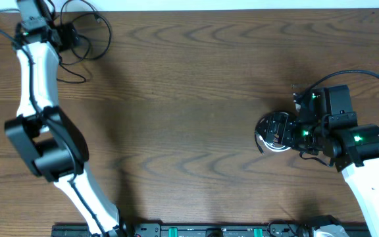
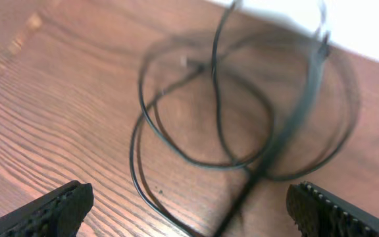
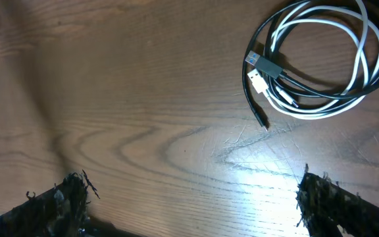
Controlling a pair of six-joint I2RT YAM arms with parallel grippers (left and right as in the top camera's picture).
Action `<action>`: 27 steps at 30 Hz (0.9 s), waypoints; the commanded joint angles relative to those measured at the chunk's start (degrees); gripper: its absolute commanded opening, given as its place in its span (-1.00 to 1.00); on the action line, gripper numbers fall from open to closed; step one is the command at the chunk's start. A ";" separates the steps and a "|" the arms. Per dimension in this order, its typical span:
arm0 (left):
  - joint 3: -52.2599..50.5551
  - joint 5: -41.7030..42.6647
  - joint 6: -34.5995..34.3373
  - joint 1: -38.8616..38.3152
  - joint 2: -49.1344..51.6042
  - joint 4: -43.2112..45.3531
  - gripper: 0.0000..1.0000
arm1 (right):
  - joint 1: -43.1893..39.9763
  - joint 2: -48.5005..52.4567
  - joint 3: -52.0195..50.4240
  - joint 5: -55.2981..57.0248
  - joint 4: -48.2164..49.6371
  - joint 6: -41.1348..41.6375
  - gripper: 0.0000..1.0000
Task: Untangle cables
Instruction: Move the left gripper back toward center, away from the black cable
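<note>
One black cable (image 2: 135, 148) lies in loose overlapping loops on the wooden table, in the far left corner (image 1: 77, 36). My left gripper (image 2: 189, 214) hovers over its near end, open, with a strand running between the fingers and touched by neither. The white cable and another black cable form one small coil (image 3: 321, 62) with their plugs pointing left. My right gripper (image 3: 199, 204) is open and empty, short of that coil. From overhead the right gripper (image 1: 276, 128) covers most of the coil (image 1: 263, 139).
The table's far edge (image 2: 374, 26) runs just beyond the black loops. The left arm (image 1: 31, 99) stretches along the left side. The right arm's thick supply cable (image 1: 374, 76) arcs over the right side.
</note>
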 commanded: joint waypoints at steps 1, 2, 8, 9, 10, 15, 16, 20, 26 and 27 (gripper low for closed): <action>1.86 6.03 -4.35 0.04 -6.71 -0.42 0.98 | 0.17 0.02 0.52 -0.28 -0.09 -0.09 0.99; 1.86 8.13 -5.05 0.04 -7.93 -0.72 0.98 | 0.17 0.02 0.52 -0.28 -0.04 -0.09 0.98; 1.86 18.60 -9.94 0.00 -12.85 -3.10 0.98 | 0.17 0.02 0.52 -0.28 -0.07 -0.09 0.99; 1.86 19.30 -10.40 0.00 -13.05 -4.79 0.98 | 0.17 0.02 0.52 -0.26 -0.07 -0.09 0.99; 1.86 20.44 -10.36 0.00 -13.25 -7.23 0.98 | 0.17 0.02 0.52 -0.28 -0.07 -0.09 0.99; 0.37 27.26 -10.36 -0.22 -13.05 -19.12 0.98 | 0.17 0.02 0.52 -0.28 -0.07 -0.09 0.99; -0.31 28.28 -10.36 -0.31 -13.05 -20.11 0.98 | 0.17 0.02 0.52 -0.28 -0.07 -0.09 0.98; -3.93 32.79 -10.34 -0.72 -13.05 -23.50 0.98 | 0.17 0.02 0.52 -0.26 -0.07 -0.09 0.99; -8.22 44.98 -2.12 -2.86 -13.05 -30.10 0.98 | 0.17 0.02 0.52 -0.28 -0.07 -0.09 0.99; -8.39 46.80 0.31 -3.48 -13.05 -31.61 0.98 | 0.17 0.02 0.52 -0.28 -0.07 -0.09 0.99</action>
